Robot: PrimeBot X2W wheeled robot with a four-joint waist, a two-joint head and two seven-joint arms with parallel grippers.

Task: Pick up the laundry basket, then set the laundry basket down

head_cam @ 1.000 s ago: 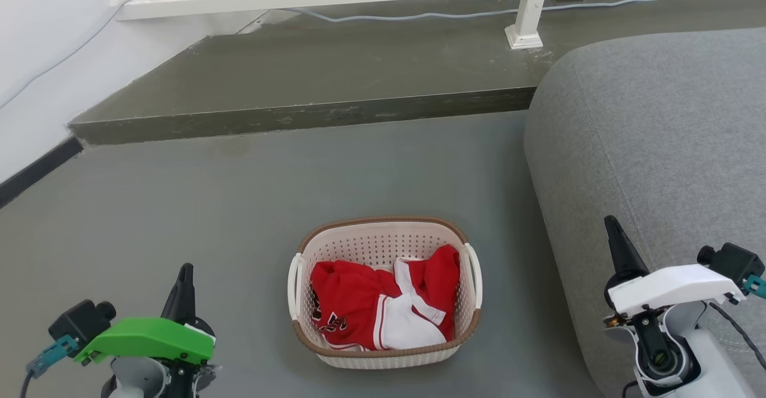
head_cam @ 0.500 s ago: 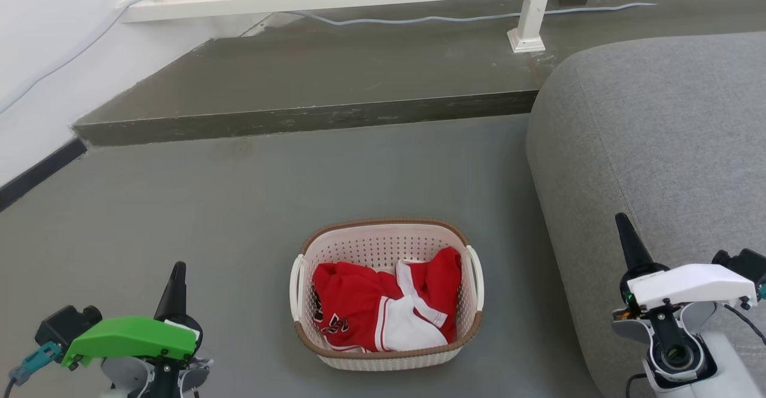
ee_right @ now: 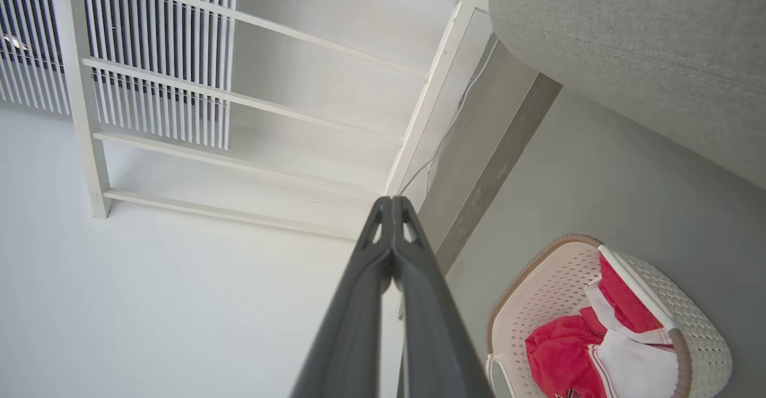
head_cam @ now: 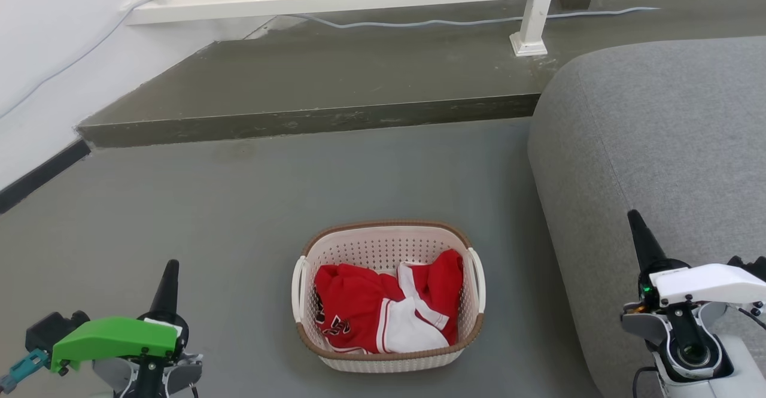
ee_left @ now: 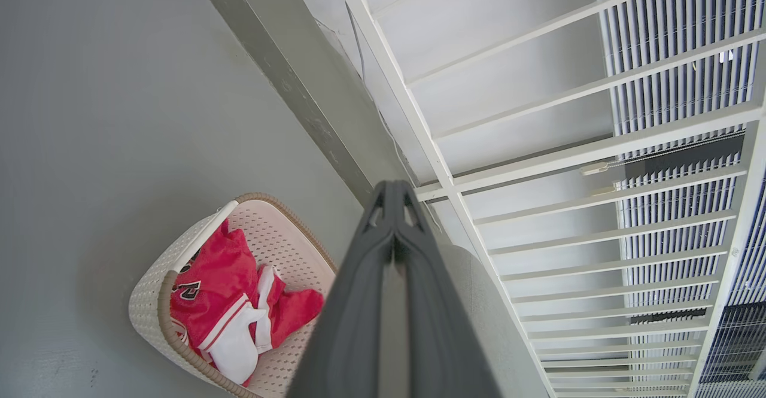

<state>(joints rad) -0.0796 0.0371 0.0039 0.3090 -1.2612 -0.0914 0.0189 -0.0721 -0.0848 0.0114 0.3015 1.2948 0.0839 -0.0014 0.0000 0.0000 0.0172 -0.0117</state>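
The head camera looks down at the floor [head_cam: 239,218]; both wrist cameras, lower, face the railing [ee_left: 598,148]; all share the laundry basket [head_cam: 383,247].

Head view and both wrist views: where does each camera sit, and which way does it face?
Head view: from the robot's head, forward and down at the laundry basket; left gripper lower left, right gripper lower right.
Left wrist view: from the left wrist, along the shut left gripper, towards the white railing; basket lower left.
Right wrist view: from the right wrist, along the shut right gripper, towards the railing; basket lower right, grey sofa upper right.
Shared: all three show the basket holding red and white clothes.
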